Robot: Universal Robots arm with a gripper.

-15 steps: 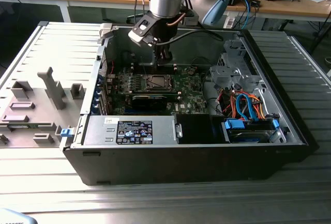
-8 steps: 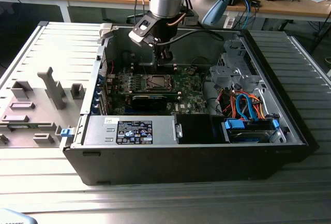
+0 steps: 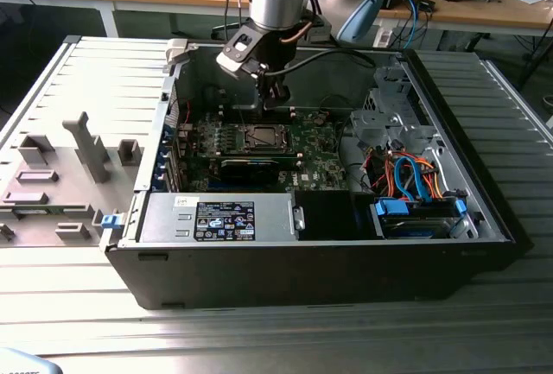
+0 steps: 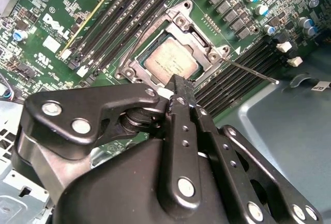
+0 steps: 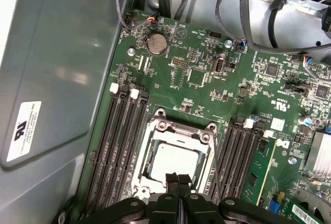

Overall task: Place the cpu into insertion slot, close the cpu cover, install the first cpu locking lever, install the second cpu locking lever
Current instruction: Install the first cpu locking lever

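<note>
The cpu lies flat in the insertion slot on the green board. The silver cpu cover lies down around it as a frame. A thin wire locking lever sticks out from one corner of the slot, across the memory slots. A second lever runs along another side of the cover. My gripper hangs just above the edge of the cover, shut with nothing between its fingers.
The board sits inside an open black computer case on a metal table. A power supply stands along the case's front wall, and orange and blue cables lie at the exterior view's right. Memory slots flank the socket.
</note>
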